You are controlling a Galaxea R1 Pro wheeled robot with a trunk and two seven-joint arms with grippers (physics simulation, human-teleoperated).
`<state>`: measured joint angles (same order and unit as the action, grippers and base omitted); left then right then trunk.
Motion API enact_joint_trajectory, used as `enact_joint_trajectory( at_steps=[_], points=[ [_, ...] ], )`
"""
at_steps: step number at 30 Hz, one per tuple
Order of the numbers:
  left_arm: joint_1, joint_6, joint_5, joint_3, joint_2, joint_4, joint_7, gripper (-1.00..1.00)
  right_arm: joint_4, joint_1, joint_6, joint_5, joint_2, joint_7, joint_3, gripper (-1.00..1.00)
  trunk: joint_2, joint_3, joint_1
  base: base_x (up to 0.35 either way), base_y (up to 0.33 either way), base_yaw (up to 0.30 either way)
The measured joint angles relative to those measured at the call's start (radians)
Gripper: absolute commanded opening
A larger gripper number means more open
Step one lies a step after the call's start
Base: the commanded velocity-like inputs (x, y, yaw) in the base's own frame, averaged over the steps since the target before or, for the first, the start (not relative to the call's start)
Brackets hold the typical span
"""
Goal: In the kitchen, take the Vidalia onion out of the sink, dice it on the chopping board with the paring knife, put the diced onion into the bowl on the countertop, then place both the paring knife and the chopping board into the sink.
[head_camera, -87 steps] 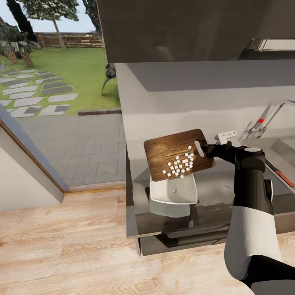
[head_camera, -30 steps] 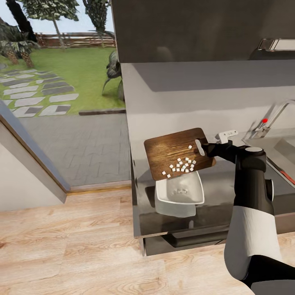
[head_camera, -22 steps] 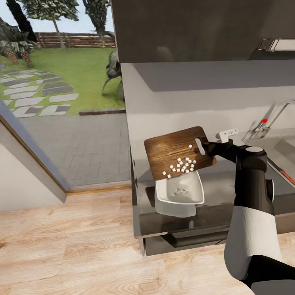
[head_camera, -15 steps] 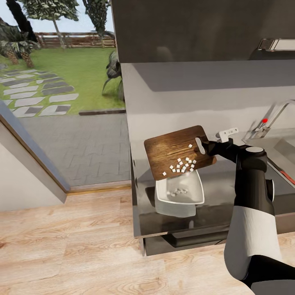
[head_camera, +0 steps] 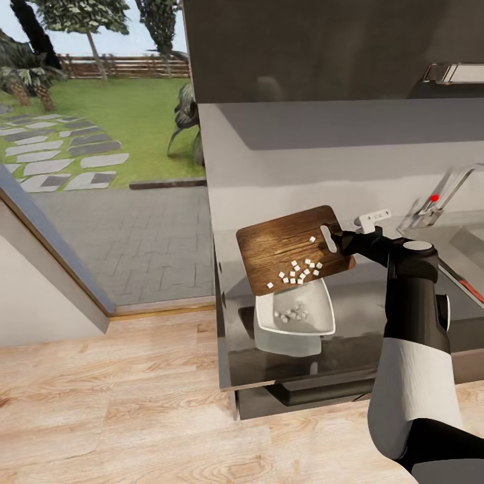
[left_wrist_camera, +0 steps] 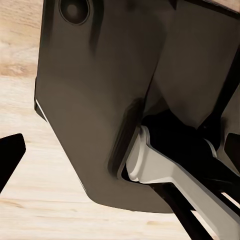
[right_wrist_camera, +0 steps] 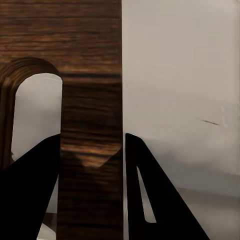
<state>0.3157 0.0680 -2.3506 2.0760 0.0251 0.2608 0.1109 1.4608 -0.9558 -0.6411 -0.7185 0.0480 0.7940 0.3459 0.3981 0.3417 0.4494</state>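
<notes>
Dice of the Vidalia onion [head_camera: 300,270] cling in a loose white cluster to the lower edge of the chopping board [head_camera: 289,247], which the right gripper [head_camera: 343,242] holds tilted in the air above the bowl [head_camera: 316,314]. A few cubes already lie inside the bowl, near its middle, and 1 cube sits higher up on the board, close to the handle slot. The board's low edge hangs just over the bowl's far rim (I cannot tell whether the two touch).

From the right wrist view, the 2 dark fingers [right_wrist_camera: 35,190] pinch the board's [right_wrist_camera: 90,75] wooden strip beside the handle slot, one on each side of it, jaws pressed against the wood.

The white bowl rests on the grey countertop [head_camera: 349,316], near its left end. Off to the right, the sink [head_camera: 464,245] shows its steel edge and the chrome tap [head_camera: 447,191] with a red knob. A sliver of the paring knife's red-orange handle [head_camera: 470,290] lies at the sink's near edge, partly hidden by the arm.

The left wrist view looks at dark robot body panels over pale wooden floor [left_wrist_camera: 30,210]; 2 dark fingertips show, one at the left edge and one at the right, so those jaws stand wide open.
</notes>
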Motion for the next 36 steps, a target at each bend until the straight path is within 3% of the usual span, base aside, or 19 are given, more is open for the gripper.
enact_joint_trajectory(
  at_steps=[8, 19, 36],
  points=[
    [0.0, 0.0, 0.0, 0.0, 0.0, 0.0, 0.0, 1.0, 0.0, 0.0, 0.003, 0.0, 0.0, 0.0, 0.0, -1.0, 0.0, 0.0, 0.0, 0.0, 0.0, 0.0],
    [0.0, 0.001, 0.0, 0.0, 0.0, 0.0, 0.0, 1.0, 0.001, 0.0, 0.111, -0.001, 0.0, 0.001, 0.0, -1.0, 0.0, 0.0, 0.0, 0.0, 0.0, 0.0],
    [0.0, 0.003, 0.0, 0.0, -0.003, -0.001, -0.002, 1.0, 0.016, -0.001, 0.119, -0.002, -0.001, 0.0, 0.002, -1.0, 0.0, 0.0, 0.0, 0.0, 0.0, 0.0]
  ],
)
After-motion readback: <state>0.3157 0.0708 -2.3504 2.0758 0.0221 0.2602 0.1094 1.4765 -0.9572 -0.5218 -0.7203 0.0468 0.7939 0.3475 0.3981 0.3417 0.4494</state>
